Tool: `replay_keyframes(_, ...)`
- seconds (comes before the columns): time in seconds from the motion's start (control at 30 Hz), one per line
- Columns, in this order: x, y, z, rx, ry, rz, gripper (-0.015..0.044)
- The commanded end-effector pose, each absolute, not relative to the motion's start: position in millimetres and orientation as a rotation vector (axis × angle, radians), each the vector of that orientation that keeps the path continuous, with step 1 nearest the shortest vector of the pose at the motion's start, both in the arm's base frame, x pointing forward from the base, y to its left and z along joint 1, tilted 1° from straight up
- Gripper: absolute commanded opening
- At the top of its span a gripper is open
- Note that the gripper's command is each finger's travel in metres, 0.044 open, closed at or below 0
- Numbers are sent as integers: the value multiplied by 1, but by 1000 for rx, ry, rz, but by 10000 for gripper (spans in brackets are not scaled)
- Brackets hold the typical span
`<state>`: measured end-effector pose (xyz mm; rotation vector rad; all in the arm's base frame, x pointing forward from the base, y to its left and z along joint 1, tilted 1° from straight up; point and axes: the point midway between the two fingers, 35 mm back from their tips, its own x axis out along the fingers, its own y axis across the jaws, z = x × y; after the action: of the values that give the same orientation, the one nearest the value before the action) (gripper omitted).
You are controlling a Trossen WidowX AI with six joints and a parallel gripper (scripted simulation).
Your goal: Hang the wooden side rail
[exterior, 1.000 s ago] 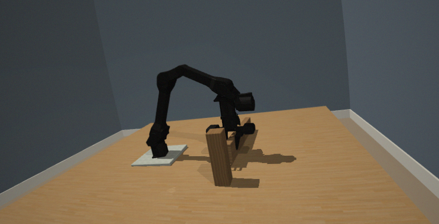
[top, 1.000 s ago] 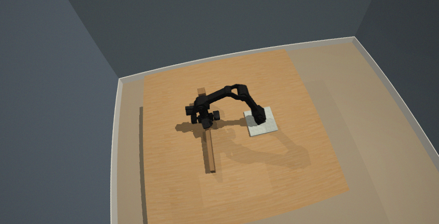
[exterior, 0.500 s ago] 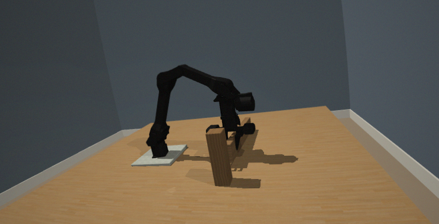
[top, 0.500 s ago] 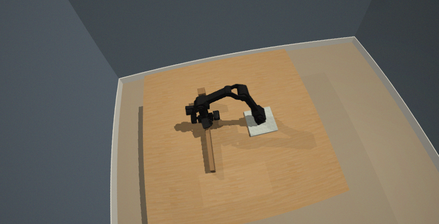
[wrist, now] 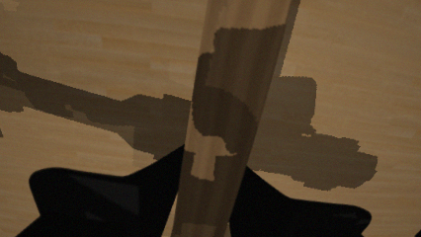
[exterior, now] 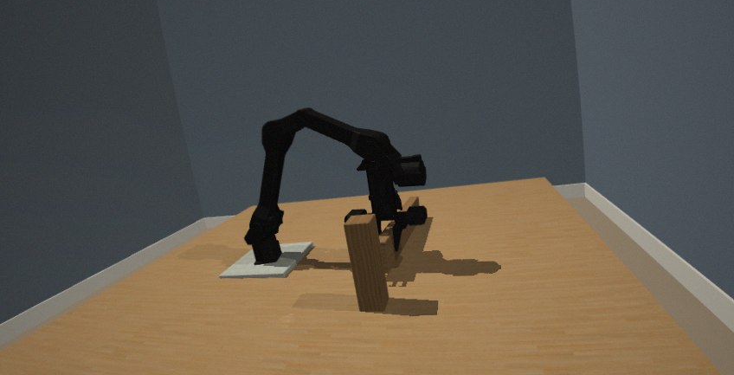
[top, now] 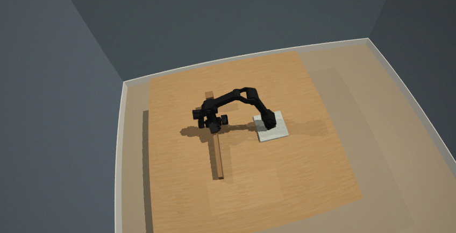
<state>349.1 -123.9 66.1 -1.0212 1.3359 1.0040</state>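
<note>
The wooden side rail runs lengthwise away from the headboard post. My gripper is shut on the rail, with one black finger on each side of it. The rail's post-side end is raised off the table; its far end appears low at the table, though exact contact is not clear. The post stands upright just beyond the gripper. The steel hooks, slot and pins are hidden by the post and the arm, so I cannot tell whether the hooks touch the pins.
The arm's base stands on a pale square plate to one side of the rail. The wooden table carries everything. Shadows of the arm and rail fall across it. Walls stand beyond the table.
</note>
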Motion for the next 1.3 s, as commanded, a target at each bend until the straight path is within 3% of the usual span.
replay_keyframes(0.0,350,-126,69,-1027,1331,994,0)
replay_keyframes(1.27,347,-129,72,-1027,1332,994,0)
